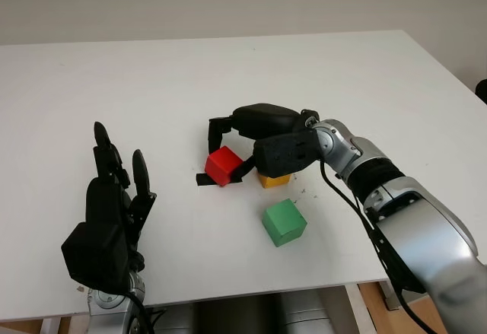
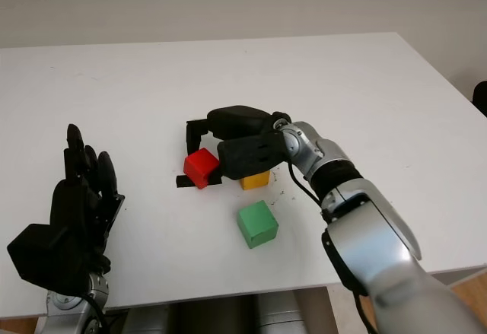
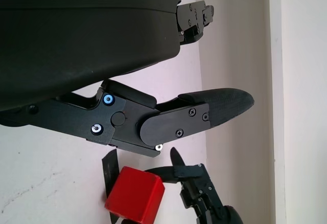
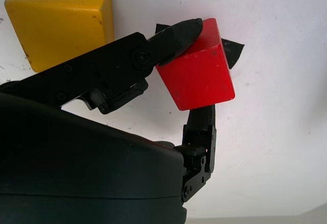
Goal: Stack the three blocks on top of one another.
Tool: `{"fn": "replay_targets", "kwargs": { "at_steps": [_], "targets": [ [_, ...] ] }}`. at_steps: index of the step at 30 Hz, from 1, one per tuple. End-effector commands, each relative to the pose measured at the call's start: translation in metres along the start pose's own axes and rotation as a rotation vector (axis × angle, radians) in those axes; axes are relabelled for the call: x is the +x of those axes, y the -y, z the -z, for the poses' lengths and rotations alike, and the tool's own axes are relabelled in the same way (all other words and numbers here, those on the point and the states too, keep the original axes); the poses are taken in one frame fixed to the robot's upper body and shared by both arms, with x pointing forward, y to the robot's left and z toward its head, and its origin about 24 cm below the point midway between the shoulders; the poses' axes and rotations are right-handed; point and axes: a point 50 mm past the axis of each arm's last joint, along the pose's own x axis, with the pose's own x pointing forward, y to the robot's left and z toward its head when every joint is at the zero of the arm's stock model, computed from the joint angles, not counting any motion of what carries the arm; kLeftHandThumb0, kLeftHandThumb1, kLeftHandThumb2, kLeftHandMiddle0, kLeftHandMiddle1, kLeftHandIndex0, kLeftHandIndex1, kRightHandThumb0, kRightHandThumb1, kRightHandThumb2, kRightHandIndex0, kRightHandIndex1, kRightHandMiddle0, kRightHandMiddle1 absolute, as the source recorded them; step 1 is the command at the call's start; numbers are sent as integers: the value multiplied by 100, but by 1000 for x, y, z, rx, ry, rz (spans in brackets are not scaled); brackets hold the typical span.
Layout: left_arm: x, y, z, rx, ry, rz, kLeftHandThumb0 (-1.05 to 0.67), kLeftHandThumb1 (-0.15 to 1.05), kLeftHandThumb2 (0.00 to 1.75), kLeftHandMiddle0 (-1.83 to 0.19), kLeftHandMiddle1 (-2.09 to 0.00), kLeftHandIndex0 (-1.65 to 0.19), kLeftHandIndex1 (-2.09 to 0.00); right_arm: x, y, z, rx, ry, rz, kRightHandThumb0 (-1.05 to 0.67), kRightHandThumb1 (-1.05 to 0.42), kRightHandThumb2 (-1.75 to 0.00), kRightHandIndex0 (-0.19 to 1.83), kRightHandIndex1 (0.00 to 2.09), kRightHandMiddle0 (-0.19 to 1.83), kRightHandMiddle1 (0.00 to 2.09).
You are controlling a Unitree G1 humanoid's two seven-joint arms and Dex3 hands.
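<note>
My right hand (image 1: 227, 152) reaches in from the right to the middle of the table and is shut on the red block (image 1: 223, 165). The right wrist view shows a fingertip (image 4: 179, 32) pressed on one upper edge of the red block (image 4: 196, 76) and another finger against its opposite side. The yellow block (image 1: 274, 180) sits on the table just right of the red one, partly under my right palm. Alone nearer the front edge stands the green block (image 1: 284, 222). My left hand (image 1: 114, 189) is open at the front left, well away from the blocks.
A black tape mark (image 1: 204, 179) lies on the white table (image 1: 342, 75) directly under the red block. The table's front edge runs close below the green block, and its right edge slants off at the far right.
</note>
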Motion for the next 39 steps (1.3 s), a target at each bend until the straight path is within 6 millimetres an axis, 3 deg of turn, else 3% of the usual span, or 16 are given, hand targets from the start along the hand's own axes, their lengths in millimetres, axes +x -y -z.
{"fn": "replay_targets", "kwargs": {
  "at_steps": [1,30,35,39],
  "targets": [
    [-2,1,-2,-7,15,-4,-70,105,62,16,-5,17,-5,2,9,-5,-2,13,14,-44,-95,-6,23,4,35,172],
    [-7,1,-1,-6,2,-4,-69,105,63,18,-5,19,-5,8,-4,-3,-30,-34,4,-47,-97,-5,19,4,30,160],
    [-6,3,0,-11,1,-3,-70,105,64,18,-5,19,-5,7,-3,-3,-45,-40,-34,-57,-93,-5,13,3,13,123],
    [-5,3,-1,-9,6,-1,-70,105,64,18,-5,19,-5,5,-1,-3,-46,-33,-56,-67,-91,-5,4,3,7,75]
  ]
}}
